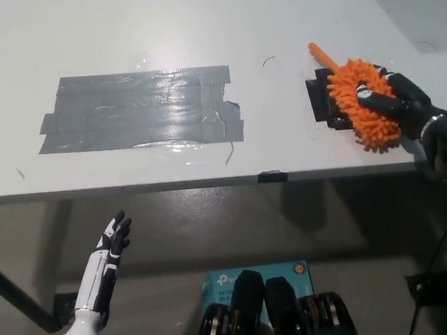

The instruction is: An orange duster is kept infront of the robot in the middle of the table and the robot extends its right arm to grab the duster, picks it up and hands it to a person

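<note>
The black right hand (pixel 394 103) is closed around the orange duster (pixel 363 100) near the table's (pixel 199 31) right edge, above a black patch (pixel 320 99). Grey tape (pixel 143 109) covers the table's middle. The white left hand (pixel 113 240) hangs below the front edge, fingers apart.

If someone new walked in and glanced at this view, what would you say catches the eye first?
The bright orange duster stands out first, at the table's right side, with the black right hand shut on it above a small black patch. Next is the large grey tape patch left of centre on the white table. The white left hand hangs open below the table edge, lower left.
</note>
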`<state>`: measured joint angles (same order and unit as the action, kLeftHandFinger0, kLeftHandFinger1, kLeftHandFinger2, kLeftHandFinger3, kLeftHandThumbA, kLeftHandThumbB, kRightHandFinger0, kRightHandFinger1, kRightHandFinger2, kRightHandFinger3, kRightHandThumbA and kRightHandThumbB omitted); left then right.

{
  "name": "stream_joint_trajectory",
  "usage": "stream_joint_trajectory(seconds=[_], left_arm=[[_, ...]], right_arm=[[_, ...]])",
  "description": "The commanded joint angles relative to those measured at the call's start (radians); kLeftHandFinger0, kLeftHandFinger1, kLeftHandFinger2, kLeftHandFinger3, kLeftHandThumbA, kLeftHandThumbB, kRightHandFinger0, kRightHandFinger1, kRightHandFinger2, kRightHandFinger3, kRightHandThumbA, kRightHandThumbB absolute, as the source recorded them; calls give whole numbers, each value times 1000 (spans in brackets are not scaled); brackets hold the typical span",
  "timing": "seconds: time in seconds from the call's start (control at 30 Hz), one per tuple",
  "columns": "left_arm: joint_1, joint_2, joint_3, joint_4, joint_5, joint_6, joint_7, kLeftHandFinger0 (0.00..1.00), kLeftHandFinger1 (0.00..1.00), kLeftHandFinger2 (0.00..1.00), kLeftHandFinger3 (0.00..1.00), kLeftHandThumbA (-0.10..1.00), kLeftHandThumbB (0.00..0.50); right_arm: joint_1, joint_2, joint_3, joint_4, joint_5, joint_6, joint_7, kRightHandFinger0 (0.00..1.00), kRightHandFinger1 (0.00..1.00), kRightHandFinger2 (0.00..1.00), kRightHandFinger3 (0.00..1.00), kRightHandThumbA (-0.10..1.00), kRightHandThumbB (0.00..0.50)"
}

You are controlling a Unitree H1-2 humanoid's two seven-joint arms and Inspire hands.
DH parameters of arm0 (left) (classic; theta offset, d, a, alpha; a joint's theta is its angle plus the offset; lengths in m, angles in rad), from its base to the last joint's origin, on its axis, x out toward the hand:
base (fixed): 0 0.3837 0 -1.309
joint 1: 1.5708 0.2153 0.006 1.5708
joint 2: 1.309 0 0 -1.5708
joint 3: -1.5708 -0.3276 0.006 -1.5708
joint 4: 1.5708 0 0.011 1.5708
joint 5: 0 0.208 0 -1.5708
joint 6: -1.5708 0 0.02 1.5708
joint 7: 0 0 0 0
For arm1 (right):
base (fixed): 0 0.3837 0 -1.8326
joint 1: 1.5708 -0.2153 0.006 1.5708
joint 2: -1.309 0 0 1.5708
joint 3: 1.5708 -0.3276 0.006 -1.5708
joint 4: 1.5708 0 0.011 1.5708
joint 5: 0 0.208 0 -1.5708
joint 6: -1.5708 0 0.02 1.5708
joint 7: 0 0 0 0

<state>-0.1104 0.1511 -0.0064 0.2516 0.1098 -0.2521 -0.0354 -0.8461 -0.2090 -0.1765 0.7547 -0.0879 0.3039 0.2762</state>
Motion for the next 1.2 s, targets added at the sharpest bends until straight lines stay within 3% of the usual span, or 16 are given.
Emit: stream_joint_trajectory(seconds=[0.0,0.1,0.27,0.37,0.57,0.7,0.83,1.17], left_arm=[[-30,17,2,-26,-4,-19,-6,1000,1000,1000,1000,1000,116],[-32,19,2,-29,-1,-15,-4,1000,1000,1000,1000,1000,119],[-37,21,3,-31,1,-17,-3,1000,1000,1000,1000,1000,117],[-38,22,4,-34,2,-12,-3,998,1000,1000,1000,1000,116],[-36,17,4,-31,-6,-17,-5,1000,1000,1000,1000,1000,109],[-39,20,5,-31,-3,-18,-3,1000,1000,1000,1000,1000,113],[-42,18,7,-27,-8,-21,-4,1000,1000,1000,1000,1000,98],[-43,19,6,-22,-6,-28,-4,1000,1000,1000,1000,1000,100]], right_arm=[[-48,75,-194,-114,384,163,126,0,468,831,1000,-100,150],[-46,101,-213,-131,425,166,111,0,437,804,1000,-100,125],[-50,130,-221,-147,461,166,102,0,429,786,1000,-100,125],[-48,158,-216,-172,514,166,62,0,445,852,1000,-100,126],[-47,224,-256,-193,558,166,17,0,425,865,1000,-100,106],[-63,233,-271,-158,563,166,-5,0,402,847,1000,-100,111],[-69,227,-267,-133,583,166,-9,0,356,754,1000,-100,108],[-67,228,-246,-120,602,166,-46,0,344,735,1000,-100,125]])
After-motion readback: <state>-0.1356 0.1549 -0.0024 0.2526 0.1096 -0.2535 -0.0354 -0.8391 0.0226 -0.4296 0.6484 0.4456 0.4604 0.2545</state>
